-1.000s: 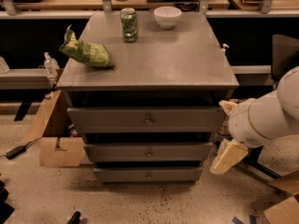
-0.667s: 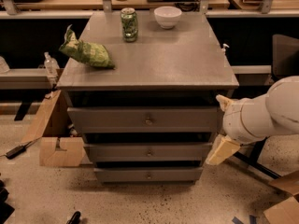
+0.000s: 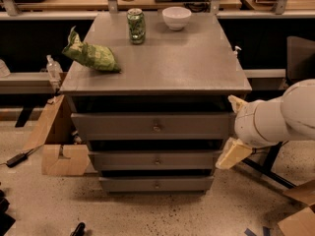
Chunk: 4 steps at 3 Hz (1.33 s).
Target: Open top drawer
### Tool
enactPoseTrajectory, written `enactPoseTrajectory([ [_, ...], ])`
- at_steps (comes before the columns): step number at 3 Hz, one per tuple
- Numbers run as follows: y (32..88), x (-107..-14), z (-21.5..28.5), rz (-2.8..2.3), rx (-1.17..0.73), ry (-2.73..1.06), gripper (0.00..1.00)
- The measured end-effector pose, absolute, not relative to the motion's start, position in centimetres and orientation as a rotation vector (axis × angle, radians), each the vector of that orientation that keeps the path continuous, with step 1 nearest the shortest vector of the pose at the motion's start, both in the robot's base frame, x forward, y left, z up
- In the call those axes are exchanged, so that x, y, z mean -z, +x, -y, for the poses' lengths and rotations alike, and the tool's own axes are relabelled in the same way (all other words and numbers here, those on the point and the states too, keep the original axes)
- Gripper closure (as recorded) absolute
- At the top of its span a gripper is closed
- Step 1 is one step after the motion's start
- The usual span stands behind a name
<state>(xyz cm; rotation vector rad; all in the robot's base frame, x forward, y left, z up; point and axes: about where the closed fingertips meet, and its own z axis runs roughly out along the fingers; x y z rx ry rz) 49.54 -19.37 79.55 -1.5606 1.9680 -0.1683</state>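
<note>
The top drawer (image 3: 118, 126) is the widest grey front of the three in the grey cabinet, with a small round metal knob (image 3: 157, 128) at its centre. It looks pushed in, about level with the cabinet face. My gripper (image 3: 228, 132) is at the end of the white arm, at the cabinet's right front corner. It is level with the top drawer and to the right of the knob. Its two cream fingers are spread apart, one up at the countertop edge (image 3: 235, 103) and one lower down (image 3: 233, 154). It holds nothing.
A green chip bag (image 3: 91, 55), a green can (image 3: 136, 26) and a white bowl (image 3: 176, 17) sit on the cabinet top (image 3: 162, 63). Two narrower drawers (image 3: 128, 160) lie below. A cardboard box (image 3: 61, 156) and a bottle (image 3: 53, 70) stand at the left, with more cardboard (image 3: 298, 215) at the lower right.
My arm and gripper have moved left and slightly up, closer to the cabinet's right front corner. The drawers have not moved.
</note>
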Motion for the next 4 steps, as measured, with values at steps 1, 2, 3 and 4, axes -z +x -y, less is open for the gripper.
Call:
enactPoseTrajectory([
  [1, 50.0, -78.4, 19.0, -1.97, 0.228, -1.623, 0.0],
  [2, 50.9, -76.2, 19.4, -1.995, 0.328, -1.696, 0.0],
  [3, 52.0, -74.7, 20.0, -2.004, 0.409, -1.767, 0.0],
  [4, 53.4, -74.0, 20.6, -2.002, 0.445, -1.826, 0.0],
])
